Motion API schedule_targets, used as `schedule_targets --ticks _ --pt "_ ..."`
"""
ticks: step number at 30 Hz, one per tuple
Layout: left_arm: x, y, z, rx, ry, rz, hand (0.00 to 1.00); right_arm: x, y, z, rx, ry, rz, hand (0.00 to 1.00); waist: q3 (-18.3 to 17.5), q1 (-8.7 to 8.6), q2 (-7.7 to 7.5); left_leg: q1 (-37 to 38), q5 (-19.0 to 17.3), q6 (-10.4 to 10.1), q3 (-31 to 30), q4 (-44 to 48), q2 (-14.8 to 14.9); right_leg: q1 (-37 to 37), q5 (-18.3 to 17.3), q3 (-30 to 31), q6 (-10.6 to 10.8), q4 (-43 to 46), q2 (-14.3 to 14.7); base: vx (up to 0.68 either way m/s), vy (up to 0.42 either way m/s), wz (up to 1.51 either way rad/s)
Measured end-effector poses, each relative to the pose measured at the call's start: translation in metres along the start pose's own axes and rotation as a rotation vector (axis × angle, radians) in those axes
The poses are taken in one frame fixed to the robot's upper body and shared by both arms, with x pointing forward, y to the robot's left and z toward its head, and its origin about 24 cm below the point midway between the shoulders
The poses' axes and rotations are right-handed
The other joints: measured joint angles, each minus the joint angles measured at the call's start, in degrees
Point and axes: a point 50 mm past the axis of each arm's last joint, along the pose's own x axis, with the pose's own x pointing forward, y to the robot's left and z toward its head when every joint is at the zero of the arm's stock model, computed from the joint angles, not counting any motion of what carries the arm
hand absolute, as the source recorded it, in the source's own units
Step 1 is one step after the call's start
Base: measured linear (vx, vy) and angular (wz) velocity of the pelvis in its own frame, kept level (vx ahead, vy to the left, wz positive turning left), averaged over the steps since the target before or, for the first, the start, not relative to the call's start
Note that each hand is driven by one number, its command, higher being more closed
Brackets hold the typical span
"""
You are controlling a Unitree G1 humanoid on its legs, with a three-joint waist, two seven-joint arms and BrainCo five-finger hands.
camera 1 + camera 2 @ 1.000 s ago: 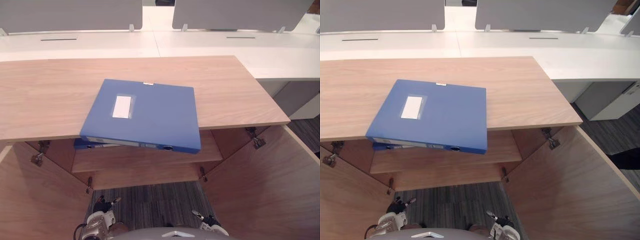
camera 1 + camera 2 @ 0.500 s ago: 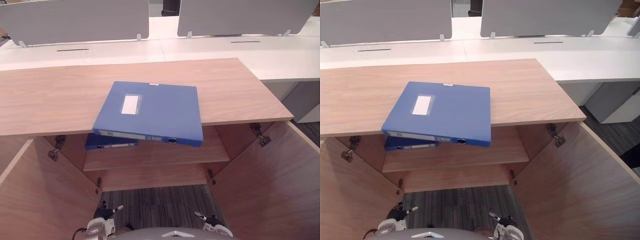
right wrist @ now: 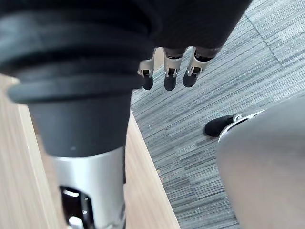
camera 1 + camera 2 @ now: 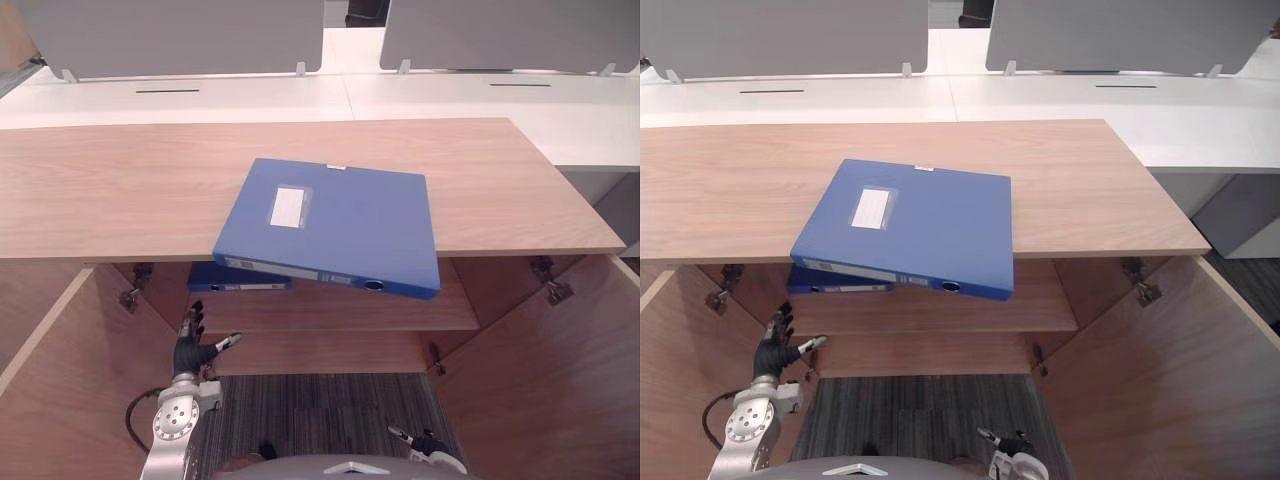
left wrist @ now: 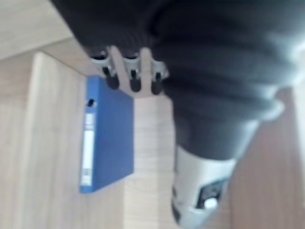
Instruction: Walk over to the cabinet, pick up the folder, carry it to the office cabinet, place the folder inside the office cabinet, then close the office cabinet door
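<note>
The blue folder [image 4: 330,225] lies flat on the wooden cabinet top [image 4: 120,190], a little turned. Its spine faces the robot and hangs out over the front edge, so the long axis runs almost along that edge. Below it, a second blue folder [image 4: 238,281] lies on the shelf [image 4: 400,310] inside the cabinet, between the two open doors [image 4: 50,390].

The left hand [image 4: 188,352] is in front of the shelf, under the front edge and near the left door. Its fingers are straight and spread and it holds nothing. From this hand the folder on top lies upward and to the right, with the overhanging spine as its closest part. The right hand [image 3: 169,71] hangs low over the carpet floor [image 3: 214,62], relaxed and empty, and well apart from the folder.

I judge the left hand to be the nearer one, and the overhanging edge to be the easiest place to take the folder from below.
</note>
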Motion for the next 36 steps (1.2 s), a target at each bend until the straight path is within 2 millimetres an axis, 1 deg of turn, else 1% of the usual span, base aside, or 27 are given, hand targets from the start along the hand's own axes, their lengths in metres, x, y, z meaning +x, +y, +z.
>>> schedule_targets --ticks 1,3,6,10,12,13,17,22,25,28,29,33,36 --pt "0.001 -0.002 0.005 -0.003 -0.025 -0.010 0.00 0.000 0.001 0.000 -0.004 -0.001 0.004 0.00 -0.04 0.04 -0.01 0.06 -0.01 -0.01 -0.09 0.00 0.03 0.06 -0.02 -0.05 -0.03 -0.10 0.04 0.06 -0.025 0.05" --pt "0.001 -0.005 0.023 -0.015 -0.115 -0.025 0.00 0.000 0.004 0.002 -0.013 -0.009 0.015 0.00 -0.19 0.14 0.21 0.08 -0.01 -0.01 -0.53 0.00 0.23 0.50 -0.10 -0.28 -0.18 -0.13 0.23 0.03 -0.029 0.07" --pt "-0.002 -0.005 0.036 -0.022 -0.173 -0.021 0.00 -0.001 0.003 0.000 -0.014 -0.006 0.012 0.00 -0.41 0.30 0.50 0.74 -0.16 -0.22 -0.71 -0.01 0.69 1.16 -0.28 -0.15 -0.44 0.19 0.36 -0.02 -0.030 0.02" --pt "-0.010 -0.003 0.047 -0.035 -0.222 0.012 0.00 -0.001 0.002 -0.001 -0.015 -0.002 0.011 0.00 -0.57 0.56 0.25 0.61 -0.68 -0.61 -1.01 -0.33 0.84 0.67 -1.35 -0.08 -0.58 1.99 0.33 -0.06 -0.018 0.03" --pt "-0.014 0.000 0.052 -0.032 -0.247 0.029 0.00 -0.002 0.001 -0.004 -0.019 0.003 0.010 0.00 -0.95 0.95 -0.01 0.69 -0.66 -0.59 -1.05 -0.33 0.87 0.62 -1.51 -0.07 -0.45 2.40 0.33 -0.04 -0.010 0.03" --pt "-0.017 0.000 0.055 -0.036 -0.260 0.038 0.00 -0.002 0.001 -0.006 -0.027 0.008 0.011 0.00 -1.50 1.41 -0.26 0.67 -0.64 -0.57 -1.12 -0.31 0.90 0.59 -1.51 -0.09 -0.44 2.51 0.33 0.00 0.000 0.00" --pt "-0.019 0.002 0.059 -0.049 -0.278 0.068 0.00 -0.003 0.001 -0.009 -0.038 0.015 0.011 0.00 -1.96 1.71 -0.81 0.77 -0.56 -0.46 -1.39 0.00 0.88 0.70 -1.50 -0.17 -0.42 2.79 0.33 0.00 0.000 0.01" --pt "-0.022 0.005 0.068 -0.032 -0.322 0.081 0.00 -0.003 0.002 -0.011 -0.068 0.020 0.014 0.00 -2.56 1.67 -1.41 0.90 -0.48 -0.34 -2.17 0.02 0.80 1.05 -1.51 0.00 -0.44 2.94 0.33 -0.02 0.000 0.08" --pt "-0.024 0.007 0.076 -0.014 -0.360 0.097 0.00 -0.003 0.002 -0.011 -0.072 0.021 0.018 0.00 -2.60 1.59 -1.33 1.08 -0.37 -0.21 -2.43 0.01 0.77 1.26 -1.56 0.16 -0.49 2.98 0.34 -0.03 -0.002 0.04" --pt "-0.025 0.009 0.087 0.035 -0.415 0.104 0.00 -0.003 0.001 -0.010 -0.073 0.018 0.020 0.00 -2.61 1.21 -1.08 1.62 -0.33 -0.18 -2.46 0.01 0.78 1.70 -1.70 0.24 -0.58 2.97 0.37 -0.03 -0.004 -0.01" --pt "-0.026 0.010 0.091 0.060 -0.435 0.099 0.00 -0.002 0.000 -0.011 -0.076 0.020 0.019 0.00 -2.63 0.85 -0.78 1.85 -0.34 -0.18 -2.55 0.00 0.76 1.85 -1.94 0.21 -0.58 2.97 0.37 -0.03 -0.005 0.03" --pt "-0.022 0.007 0.102 0.110 -0.493 0.068 0.00 -0.002 -0.002 -0.015 -0.083 0.041 0.014 0.00 -3.06 0.23 -0.73 2.16 -0.30 -0.19 -2.61 0.00 0.78 2.16 -2.13 0.23 -0.81 2.87 0.44 -0.01 -0.001 0.01" --pt "-0.021 -0.001 0.112 0.135 -0.549 0.019 0.00 -0.001 -0.008 -0.015 -0.093 0.045 0.014 0.00 -3.07 -0.29 -0.70 2.26 -0.28 -0.15 -2.52 0.00 0.74 2.20 -2.07 0.35 -0.70 2.52 0.42 0.00 0.000 0.00"
